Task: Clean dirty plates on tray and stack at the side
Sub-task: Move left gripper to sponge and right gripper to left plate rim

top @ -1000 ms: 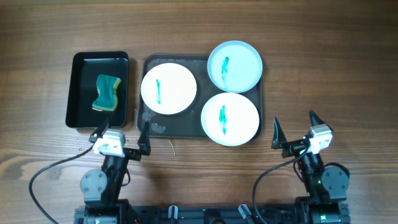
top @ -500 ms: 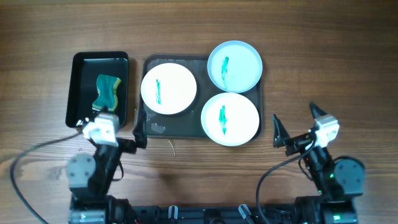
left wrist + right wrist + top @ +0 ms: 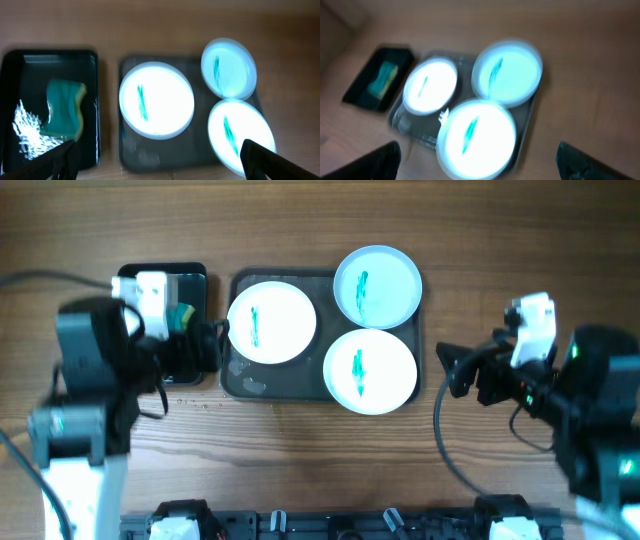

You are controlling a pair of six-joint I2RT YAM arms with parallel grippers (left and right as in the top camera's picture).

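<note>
Three white to pale-blue plates lie on the dark grey tray (image 3: pixel 270 380), each with a teal streak: one at left (image 3: pixel 271 322), one at the back right (image 3: pixel 377 286), one at the front right (image 3: pixel 369 370). My left gripper (image 3: pixel 205 345) is open and empty, held above the gap between tub and tray. My right gripper (image 3: pixel 452 370) is open and empty, just right of the tray. The left wrist view shows the tray (image 3: pixel 165 150), the plates (image 3: pixel 156 100) (image 3: pixel 228 68) (image 3: pixel 240 135) and the open fingers (image 3: pixel 160 162). The right wrist view, blurred, shows the plates (image 3: pixel 430 85) (image 3: pixel 507 72) (image 3: pixel 477 140) and the open fingers (image 3: pixel 480 162).
A black tub (image 3: pixel 195 275) stands left of the tray, mostly hidden by my left arm. It holds a green-and-yellow sponge (image 3: pixel 64 110) in water. Water drops lie on the wooden table in front of the tub. The tray's bare front left part is wet.
Both arms have risen from the table's front edge and moved toward the back. The left gripper now hangs by the tub, the right beside the tray. Plates have not moved.
</note>
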